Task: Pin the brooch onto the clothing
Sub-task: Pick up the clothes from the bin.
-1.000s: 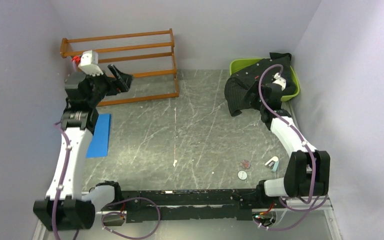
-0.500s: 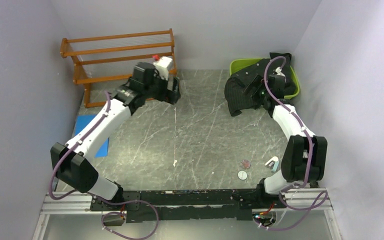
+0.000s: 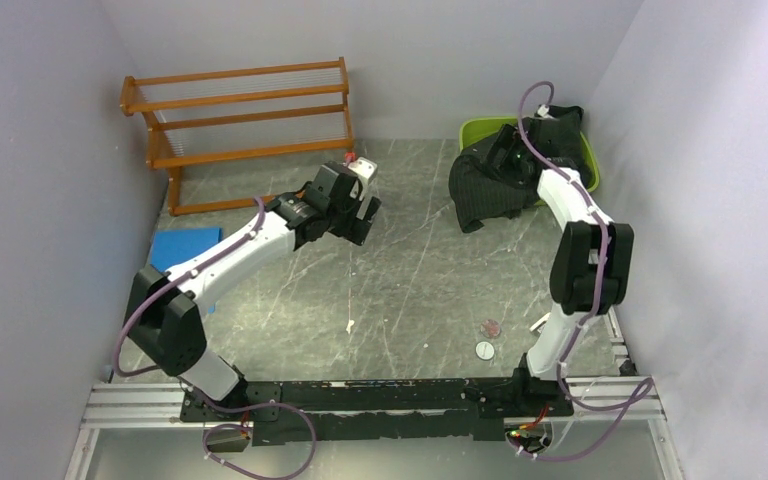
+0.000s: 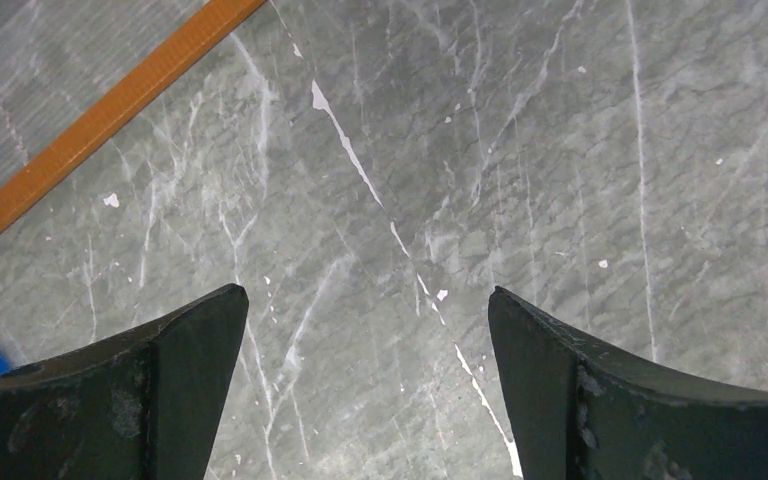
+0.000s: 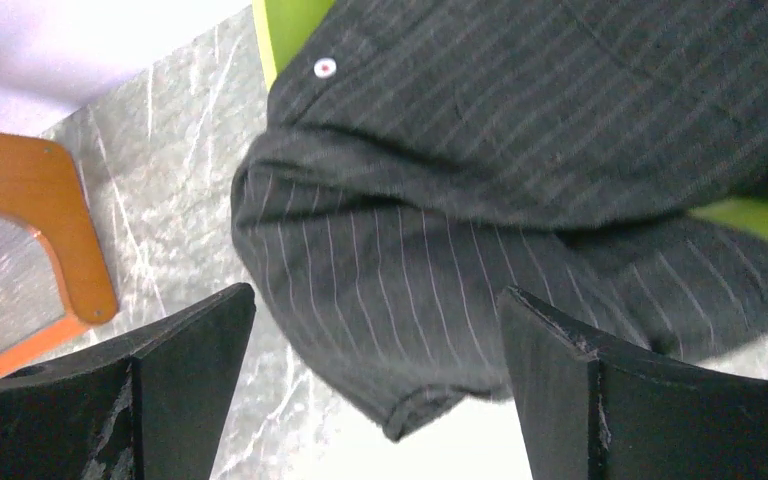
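- Top external view: within the last second the left arm has swung away from the wooden rack (image 3: pixel 250 100) at the far left corner, and the left gripper (image 3: pixel 360 215) now hangs over the bare middle of the worktop (image 3: pixel 410 280).
- The right arm has stretched further toward the far right corner and now stands over the clothing (image 3: pixel 485 185).
- Left wrist view: its jaws are spread wide with only grey marbled surface between them.
- Right wrist view: the right gripper (image 5: pixel 377 300) is also spread wide and empty, with pinstriped cloth and one white button (image 5: pixel 325 67) just below.
- This looks like the start of the task: the shirt is about to be taken out, and nothing is pinned yet.
- The green bin (image 3: pixel 590 170) at the far right corner holds the shirt, which spills over its rim onto the worktop.
- A small pinkish piece (image 3: pixel 490 326) and a white disc (image 3: pixel 484 349) lie near the near right edge; I cannot tell whether either is the brooch.
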{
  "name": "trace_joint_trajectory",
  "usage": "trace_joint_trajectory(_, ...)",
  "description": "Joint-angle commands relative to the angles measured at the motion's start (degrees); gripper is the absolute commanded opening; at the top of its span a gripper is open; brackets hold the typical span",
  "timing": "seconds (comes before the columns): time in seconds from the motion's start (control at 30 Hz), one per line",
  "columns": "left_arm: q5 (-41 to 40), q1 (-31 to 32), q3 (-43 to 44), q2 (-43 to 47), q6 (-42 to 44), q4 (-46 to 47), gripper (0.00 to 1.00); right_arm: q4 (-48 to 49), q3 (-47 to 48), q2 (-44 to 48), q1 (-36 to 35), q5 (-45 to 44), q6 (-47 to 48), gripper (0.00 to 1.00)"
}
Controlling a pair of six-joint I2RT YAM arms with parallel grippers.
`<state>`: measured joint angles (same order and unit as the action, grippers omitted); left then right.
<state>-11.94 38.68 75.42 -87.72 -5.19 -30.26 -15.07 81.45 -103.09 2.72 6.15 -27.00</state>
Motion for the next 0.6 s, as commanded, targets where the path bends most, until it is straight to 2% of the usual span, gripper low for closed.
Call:
trace_joint_trajectory(0.0, -0.66, -0.05, 3.59, -3.72, -2.89, -1.81, 0.95, -5.23, 10.86, -8.13, 0.25, -0.49, 4.02, 0.94)
trace_joint_trajectory(0.2, 2.31, -0.03, 4.57, -5.92, -3.72, -2.26, 0.95, -9.8, 20.83, -20.08, 0.36, -0.17, 3.6, 0.93)
trace_joint_trajectory(0.33, 2.39, -0.03, 4.88, -6.57, -3.63, -2.53, 0.95, -11.87, 27.22, -26.72, 0.36, 3.21, 3.08, 0.87)
trace_joint_trajectory(0.4, 1.46, -0.01, 4.88, -6.58, -3.52, -2.64, 0.95, -12.41, 29.16, -28.57, 0.53, 4.82, 3.05, 0.78)
trace_joint_trajectory(0.57, 0.72, -0.01, 4.89, -5.96, -2.9, -2.68, 0.95, -8.47, 26.48, -26.23, 0.99, 6.84, 3.07, 0.43)
